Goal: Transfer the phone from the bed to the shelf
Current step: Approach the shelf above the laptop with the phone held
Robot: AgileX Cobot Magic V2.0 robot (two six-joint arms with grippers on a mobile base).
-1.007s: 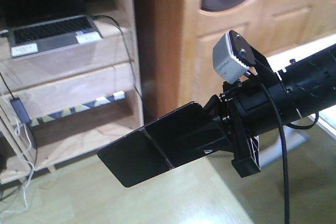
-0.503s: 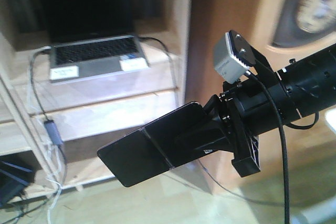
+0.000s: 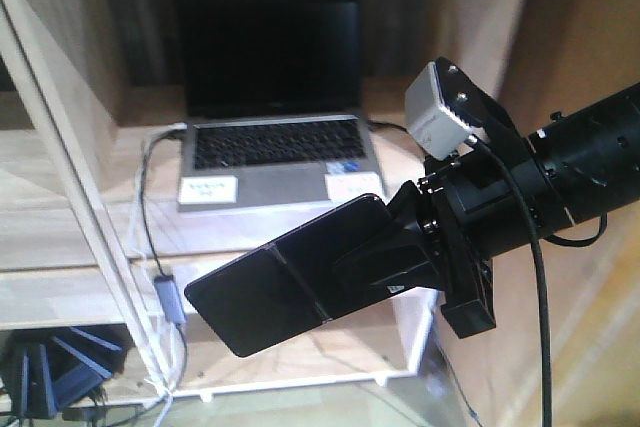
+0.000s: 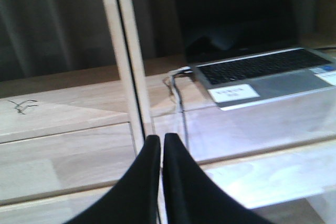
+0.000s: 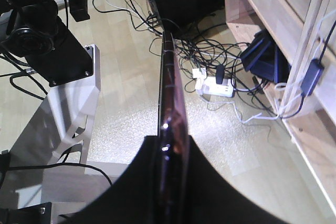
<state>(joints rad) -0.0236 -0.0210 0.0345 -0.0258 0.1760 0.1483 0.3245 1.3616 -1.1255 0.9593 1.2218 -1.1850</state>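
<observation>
One risk | right gripper (image 3: 378,265) clamps phone (image 3: 268,299) by one end; left gripper (image 4: 161,140) sits closed, empty | we judge overhang may strike laptop (image 3: 275,162) or shelf (image 3: 60,242) plank.

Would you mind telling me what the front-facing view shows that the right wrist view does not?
Only the front-facing view shows the open laptop on the shelf and the broad, creased black face of the phone. Only the right wrist view shows tangled cables and a white power strip on the floor. Both show the phone held between the right fingers, near the shelf.
</observation>
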